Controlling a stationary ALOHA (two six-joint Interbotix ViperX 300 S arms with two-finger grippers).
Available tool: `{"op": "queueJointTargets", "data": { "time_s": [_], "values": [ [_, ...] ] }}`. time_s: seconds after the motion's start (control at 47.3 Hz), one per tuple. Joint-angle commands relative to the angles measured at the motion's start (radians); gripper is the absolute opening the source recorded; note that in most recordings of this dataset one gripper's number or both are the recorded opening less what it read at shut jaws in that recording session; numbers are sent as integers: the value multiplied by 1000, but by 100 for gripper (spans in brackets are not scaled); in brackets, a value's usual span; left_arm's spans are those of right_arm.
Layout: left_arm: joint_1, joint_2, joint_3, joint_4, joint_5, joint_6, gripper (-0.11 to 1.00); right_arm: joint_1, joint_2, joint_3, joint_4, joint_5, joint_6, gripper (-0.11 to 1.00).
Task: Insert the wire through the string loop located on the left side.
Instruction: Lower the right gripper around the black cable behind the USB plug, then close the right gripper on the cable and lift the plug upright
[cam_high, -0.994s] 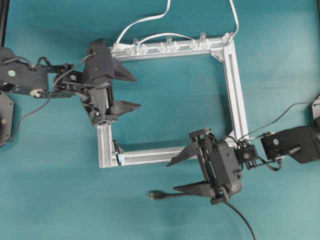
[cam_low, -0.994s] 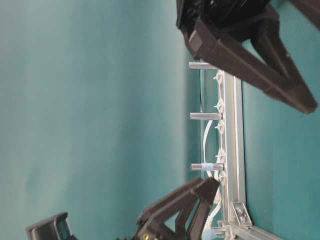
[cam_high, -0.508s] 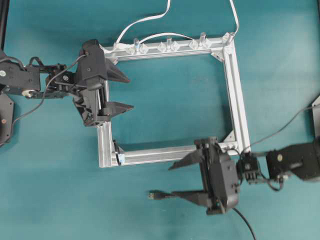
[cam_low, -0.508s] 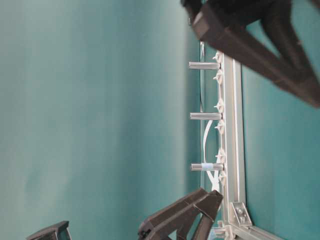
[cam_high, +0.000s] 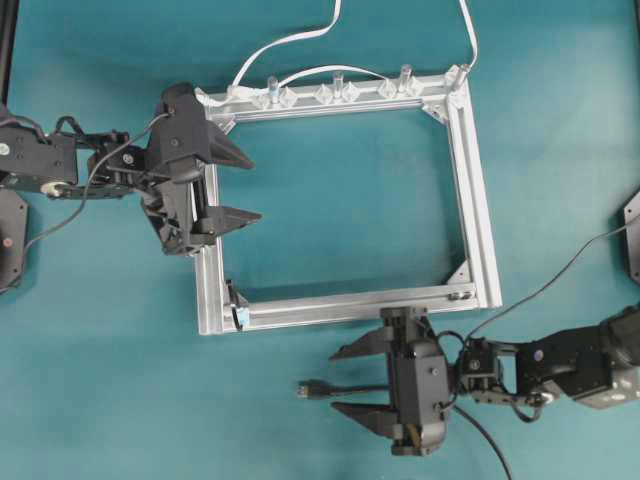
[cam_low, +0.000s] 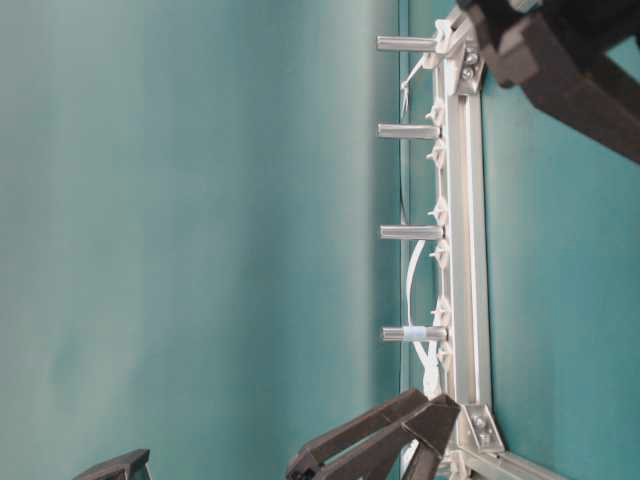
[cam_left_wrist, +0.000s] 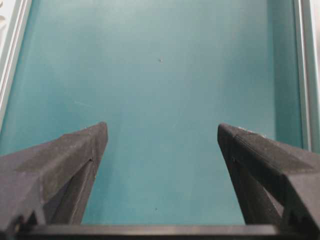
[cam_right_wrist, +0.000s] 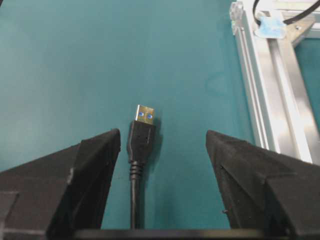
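The left gripper (cam_high: 252, 189) is wide open and holds nothing by the frame's (cam_high: 479, 230) left bar, the string loop (cam_high: 238, 312) sits at its bottom-left corner, and the wire (cam_high: 335, 390) lies flat on the table (cam_high: 100, 380), plug pointing left, between the right gripper's (cam_high: 338, 380) open fingers.

Overhead view: a rectangular frame (cam_high: 470, 190) lies flat on the table (cam_high: 90, 350), with a row of upright posts (cam_high: 337, 80) along its far rail and the string loop (cam_high: 236, 303) at its near-left corner (just inside the angle). The wire (cam_high: 345, 390) lies on the table below the near rail, plug toward the left, between the spread jaws of the right gripper (cam_high: 349, 381). The left gripper (cam_high: 248, 186) sits over the left rail, jaws apart, pointing into the frame.
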Motion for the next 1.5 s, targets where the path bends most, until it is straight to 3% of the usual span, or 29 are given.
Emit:
{"op": "queueJointTargets", "data": {
  "time_s": [0.0, 0.317, 0.698, 1.29, 1.396, 1.481],
  "values": [
    [-3, -20, -9, 3, -3, 0, 90, 8, -8, -26, 2, -6, -2, 74],
    [-3, -20, -9, 3, -3, 0, 90, 11, 17, -23, 28, 0, -2, 74],
    [-3, -11, -8, 3, -3, 0, 90, 17, 52, -23, 28, 67, -2, 73],
    [-2, -9, -6, 3, -3, 0, 90, 17, 75, -29, 28, 61, -2, 73],
    [-2, -9, -6, 3, -3, -2, 90, 11, 78, -29, 28, 61, -2, 63],
    [-3, -9, -6, 3, -3, -2, 90, 8, 86, -29, 28, 64, -2, 42]
  ]
}}
